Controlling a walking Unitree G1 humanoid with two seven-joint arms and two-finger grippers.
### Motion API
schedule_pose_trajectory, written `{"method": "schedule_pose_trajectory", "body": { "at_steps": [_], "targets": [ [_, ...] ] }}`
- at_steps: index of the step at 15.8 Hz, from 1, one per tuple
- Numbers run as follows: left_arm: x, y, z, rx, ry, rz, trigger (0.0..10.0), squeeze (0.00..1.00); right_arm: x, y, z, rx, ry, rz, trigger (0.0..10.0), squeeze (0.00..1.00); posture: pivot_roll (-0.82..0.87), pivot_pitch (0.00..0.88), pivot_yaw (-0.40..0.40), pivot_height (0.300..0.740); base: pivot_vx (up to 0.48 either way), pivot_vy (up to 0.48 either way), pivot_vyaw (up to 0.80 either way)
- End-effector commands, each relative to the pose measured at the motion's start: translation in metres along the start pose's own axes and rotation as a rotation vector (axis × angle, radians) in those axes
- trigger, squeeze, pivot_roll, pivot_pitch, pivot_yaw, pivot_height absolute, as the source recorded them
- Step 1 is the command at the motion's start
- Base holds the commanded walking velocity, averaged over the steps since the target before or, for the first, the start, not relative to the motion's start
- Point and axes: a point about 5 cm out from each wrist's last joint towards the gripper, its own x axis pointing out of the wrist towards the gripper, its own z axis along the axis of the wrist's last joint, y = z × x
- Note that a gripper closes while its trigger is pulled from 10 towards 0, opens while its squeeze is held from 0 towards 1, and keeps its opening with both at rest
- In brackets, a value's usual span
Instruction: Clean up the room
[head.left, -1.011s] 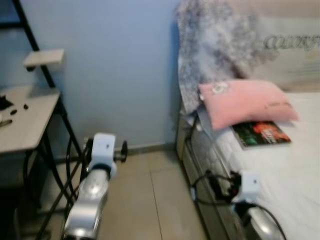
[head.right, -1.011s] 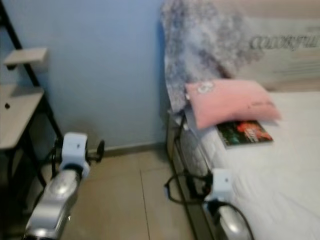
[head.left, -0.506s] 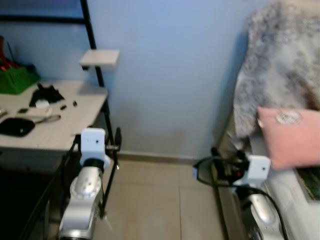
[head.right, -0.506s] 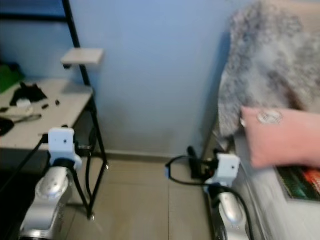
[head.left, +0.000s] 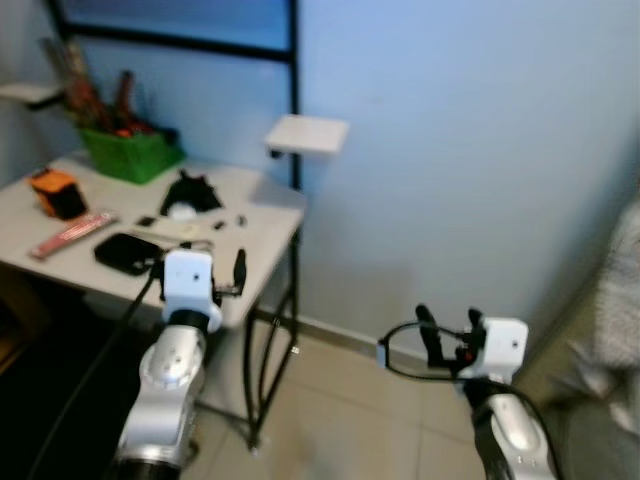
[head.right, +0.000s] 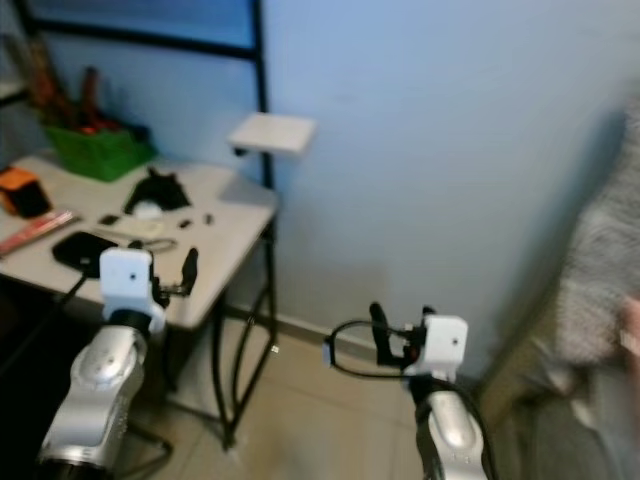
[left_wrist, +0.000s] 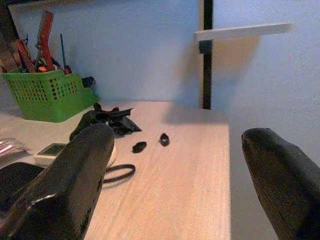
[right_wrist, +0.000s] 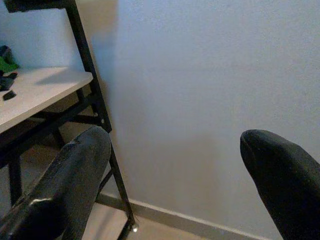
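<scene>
A light wooden desk (head.left: 262, 212) stands at the left against the blue wall. On it are a green basket (head.left: 130, 155) of tools, an orange box (head.left: 55, 192), a black crumpled bundle (head.left: 190, 190), a flat black case (head.left: 125, 252), a red strip (head.left: 75, 232) and small black bits (left_wrist: 139, 146). My left gripper (head.left: 238, 272) is held over the desk's front right corner, open and holding nothing. My right gripper (head.left: 447, 325) is raised over the floor to the right of the desk, facing the wall, open and holding nothing.
A black metal frame post (head.left: 293, 90) rises behind the desk and carries a small white shelf (head.left: 308, 133). The desk's black legs (head.left: 262, 385) reach the beige tiled floor (head.left: 350, 420). A blurred grey blanket (head.left: 625, 260) hangs at the right edge.
The whole picture has swung left, so the camera turned: the bed and pink pillow have almost left the view, the book is out of it and the desk now fills the left. Both arms are raised a little higher.
</scene>
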Motion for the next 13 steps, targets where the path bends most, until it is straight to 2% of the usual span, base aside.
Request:
{"method": "schedule_pose_trajectory", "body": {
  "at_steps": [1,2,3,4,5,6,7,9,13],
  "targets": [
    [0.001,-0.011,-0.002,-0.012,0.009,-0.039,10.0,0.00,-0.006,-0.010,-0.005,-0.013,0.029,-0.042,10.0,0.00,0.19,0.000,0.008,0.740,0.000,0.000,0.00],
    [-0.001,-0.010,-0.006,-0.025,0.029,-0.029,10.0,0.00,-0.012,-0.011,-0.008,-0.021,0.037,-0.045,10.0,0.00,0.19,0.000,0.010,0.740,0.000,0.000,0.00],
    [-0.015,-0.010,-0.011,-0.042,0.058,-0.036,10.0,0.00,-0.025,-0.012,-0.007,-0.057,0.036,-0.036,10.0,0.00,0.17,0.000,0.014,0.740,0.000,0.000,0.00],
    [-0.041,-0.019,-0.015,-0.033,0.078,-0.131,10.0,0.00,-0.042,-0.013,-0.007,-0.109,0.047,-0.004,10.0,0.00,0.16,0.000,0.021,0.740,0.000,0.000,0.00],
    [-0.062,-0.029,-0.018,-0.007,0.069,-0.257,10.0,0.00,-0.057,-0.017,-0.010,-0.123,0.065,-0.004,10.0,0.00,0.16,0.000,0.016,0.740,0.000,0.000,0.00],
    [-0.065,-0.030,-0.020,-0.008,0.071,-0.274,10.0,0.00,-0.062,-0.019,-0.013,-0.142,0.082,0.000,10.0,0.00,0.16,0.000,0.016,0.740,0.000,0.000,0.00],
    [-0.057,-0.022,-0.016,0.051,0.021,-0.206,10.0,0.00,-0.069,-0.015,-0.019,-0.203,0.116,0.031,10.0,0.00,0.15,0.000,0.022,0.740,0.000,0.000,0.00],
    [-0.046,-0.025,-0.008,0.037,0.005,-0.181,10.0,0.00,-0.063,-0.021,-0.016,-0.175,0.110,-0.035,10.0,0.00,0.14,0.000,0.022,0.740,0.000,0.000,0.00],
    [-0.045,-0.024,-0.005,0.039,-0.002,-0.176,10.0,0.00,-0.061,-0.022,-0.014,-0.167,0.113,-0.047,10.0,0.00,0.15,0.000,0.019,0.740,0.000,0.000,0.00]
  ]
}}
